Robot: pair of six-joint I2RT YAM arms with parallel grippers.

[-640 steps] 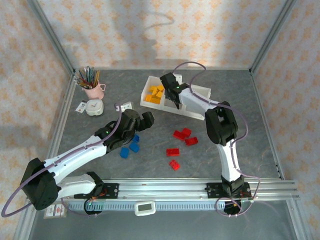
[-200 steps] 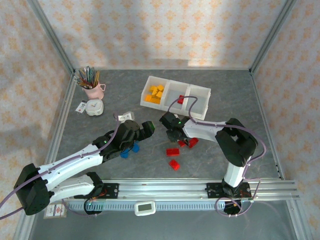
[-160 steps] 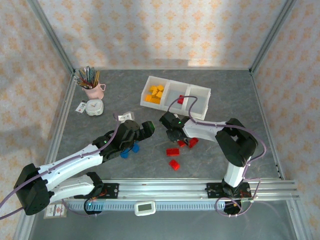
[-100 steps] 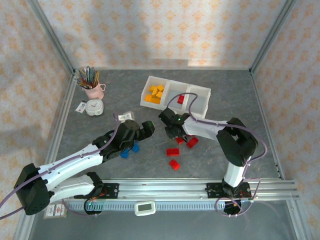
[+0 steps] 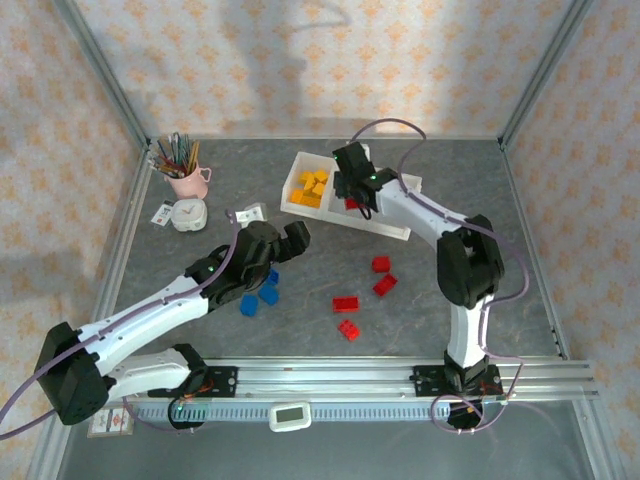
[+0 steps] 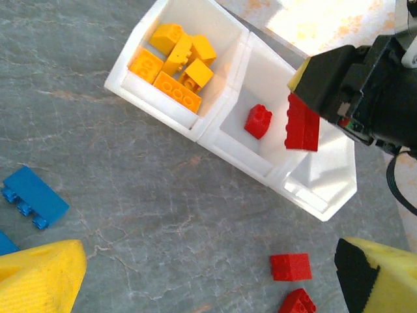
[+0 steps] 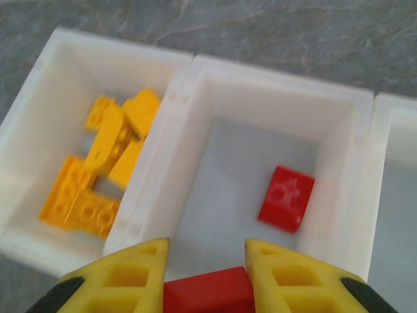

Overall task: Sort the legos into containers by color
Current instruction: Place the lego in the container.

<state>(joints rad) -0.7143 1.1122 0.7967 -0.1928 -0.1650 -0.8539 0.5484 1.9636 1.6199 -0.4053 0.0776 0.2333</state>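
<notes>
The three-bin white tray [image 5: 392, 224] stands at the back of the table. Its left bin holds several yellow bricks [image 5: 313, 187] [image 7: 104, 176]. One red brick [image 7: 285, 197] [image 6: 258, 121] lies in the middle bin. My right gripper [image 5: 357, 200] [image 7: 207, 261] hovers over that middle bin, shut on another red brick [image 7: 208, 291] [image 6: 303, 124]. Several red bricks [image 5: 381, 264] [image 5: 345, 304] [image 6: 290, 266] lie on the table. Three blue bricks [image 5: 268, 295] [image 6: 32, 195] sit by my left gripper [image 5: 292, 240] [image 6: 208, 280], which is open and holds nothing.
A pink cup of pencils [image 5: 185, 175] and a small white clock [image 5: 187, 213] stand at the back left. A white tag [image 5: 250, 213] lies near them. Metal frame rails [image 5: 400, 370] border the grey table.
The right gripper lifted a red brick from the table's middle and carried it back over the middle bin. The left arm shifted slightly away from the blue bricks.
</notes>
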